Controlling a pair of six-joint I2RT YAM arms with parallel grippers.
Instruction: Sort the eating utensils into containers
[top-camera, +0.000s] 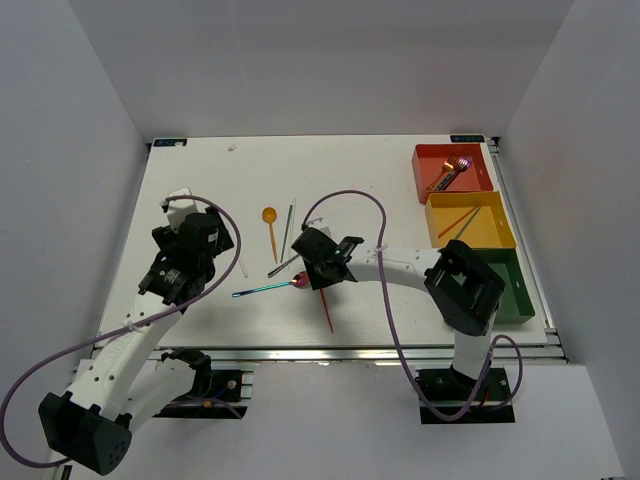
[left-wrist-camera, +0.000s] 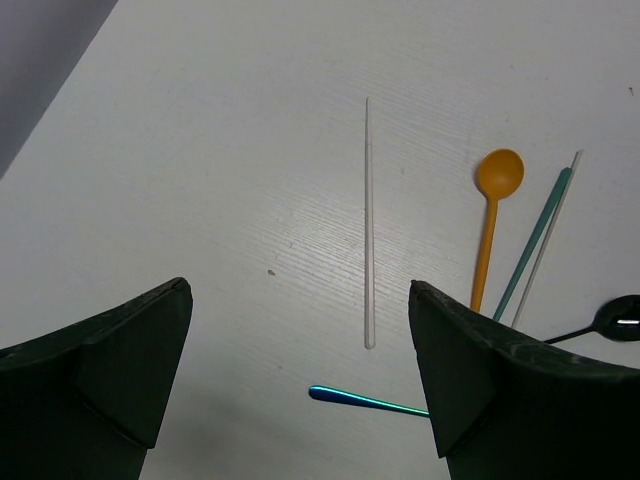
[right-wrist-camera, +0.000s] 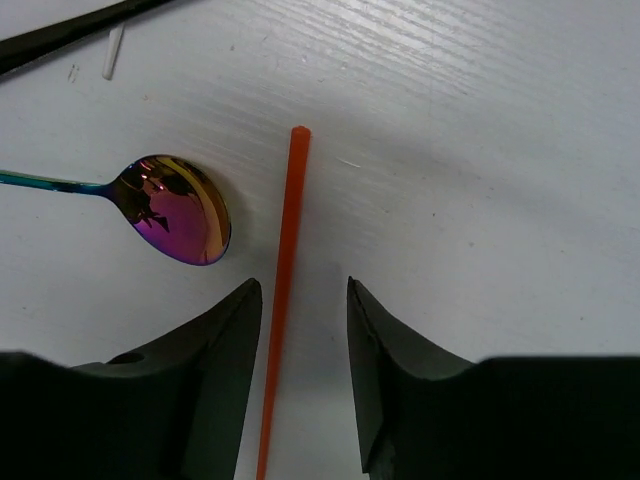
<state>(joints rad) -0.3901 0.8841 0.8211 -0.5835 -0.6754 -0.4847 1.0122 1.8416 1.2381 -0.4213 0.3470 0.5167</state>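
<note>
The right gripper (right-wrist-camera: 302, 290) stands with its jaws partly open, one finger on each side of the orange-red chopstick (right-wrist-camera: 285, 270), which lies flat on the white table (right-wrist-camera: 480, 150). In the right wrist view neither finger touches the chopstick. Just left of it lies the bowl of the iridescent spoon (right-wrist-camera: 180, 208), and a black handle (right-wrist-camera: 70, 28) crosses the top corner. Only the top view shows the three trays at the right edge: the red tray (top-camera: 425, 165) with two utensils inside, the yellow tray (top-camera: 495, 232) with two thin sticks, and the green tray (top-camera: 522, 290), partly hidden by the right arm. The left gripper (left-wrist-camera: 300, 400) is wide open above the table and holds nothing. Its own camera shows what the top view gives only small: a white chopstick (left-wrist-camera: 368, 220) ahead between the fingers, and to the right an orange spoon (left-wrist-camera: 492, 215) and a teal chopstick (left-wrist-camera: 535, 245) close beside each other
</note>
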